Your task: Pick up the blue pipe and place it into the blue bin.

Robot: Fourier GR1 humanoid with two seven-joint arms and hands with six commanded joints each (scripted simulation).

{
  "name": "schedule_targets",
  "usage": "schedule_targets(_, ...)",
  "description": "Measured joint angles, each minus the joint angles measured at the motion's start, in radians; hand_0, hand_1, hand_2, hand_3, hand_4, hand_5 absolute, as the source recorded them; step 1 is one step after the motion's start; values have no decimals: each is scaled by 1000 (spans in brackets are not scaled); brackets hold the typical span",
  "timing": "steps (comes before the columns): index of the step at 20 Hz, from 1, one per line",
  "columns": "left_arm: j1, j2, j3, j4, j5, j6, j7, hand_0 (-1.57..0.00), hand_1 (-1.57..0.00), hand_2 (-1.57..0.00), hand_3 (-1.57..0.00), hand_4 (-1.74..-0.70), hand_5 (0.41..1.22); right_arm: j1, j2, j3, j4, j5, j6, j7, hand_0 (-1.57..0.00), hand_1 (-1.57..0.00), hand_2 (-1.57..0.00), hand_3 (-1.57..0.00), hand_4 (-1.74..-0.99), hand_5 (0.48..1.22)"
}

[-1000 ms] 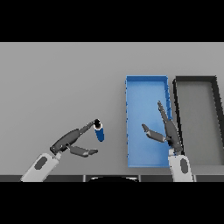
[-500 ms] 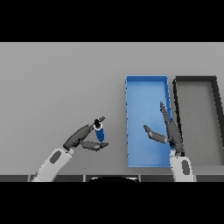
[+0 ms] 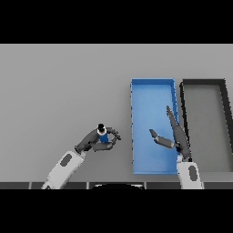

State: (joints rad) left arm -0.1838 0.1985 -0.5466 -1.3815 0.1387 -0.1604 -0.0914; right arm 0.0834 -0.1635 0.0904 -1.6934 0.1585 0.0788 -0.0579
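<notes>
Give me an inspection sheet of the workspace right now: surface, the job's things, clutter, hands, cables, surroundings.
Surface: grey table, flat and plain.
Job's things: blue pipe with a dark end cap, held in the left hand, left of the blue bin; nothing lies in the bin.
Clutter: dark grey bin beside the blue bin on its right, nothing in it.
Hands: left hand curled round the pipe, outside the bin; right hand with straight fingers, above the blue bin's right side, holding nothing.
Cables: nothing seen.
Surroundings: nothing seen beyond the table.
</notes>
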Motion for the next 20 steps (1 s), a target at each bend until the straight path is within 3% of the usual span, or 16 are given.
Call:
schedule_targets(2, 11, -8, -12, -1, -24, 7, -26, -981, -1095, -1164, -1112, -1551, 1042, 5, 1, 6, 2, 8, -1, 5, 1, 1, 1, 1, -1182, 562)
schedule_targets(3, 18, -11, -19, -6, -25, 5, -34, -1099, -1190, -1246, -1196, -1588, 1078, 8, -1, 6, -1, 9, 0, -16, 1, 1, 1, 1, -1179, 561)
schedule_targets(4, 13, -16, -28, -10, -25, 8, -17, -1193, -1266, -1311, -1258, -1617, 1106, -3, -1, 2, 14, 16, -8, 2, 1, 1, 1, 1, -1178, 561)
schedule_targets(7, 10, -23, -47, -12, -61, 39, -23, -1378, -1415, -1438, -1411, -1541, 1162, 0, 2, 7, 14, 17, -6, -17, 1, 1, 1, 1, -1176, 559)
schedule_targets(11, 29, -16, -48, -42, -90, 40, -90, -1492, -1507, -1516, -1505, -1494, 1197, 3, -4, 4, 1, 17, -6, -15, 1, 1, 1, 1, -1160, 554)
schedule_targets(15, 18, -67, -41, -118, -77, 45, -125, -1539, -1545, -1549, -1544, -1480, 1211, -8, -5, 4, 7, 20, -5, 16, 1, 1, 1, 1, -1144, 551)
schedule_targets(20, -42, -90, -18, -161, -87, 37, -57, -1560, -1562, -1564, -1562, -1473, 1218, -4, -14, 3, 4, 32, -11, 3, 1, 1, 1, 1, -1128, 564)
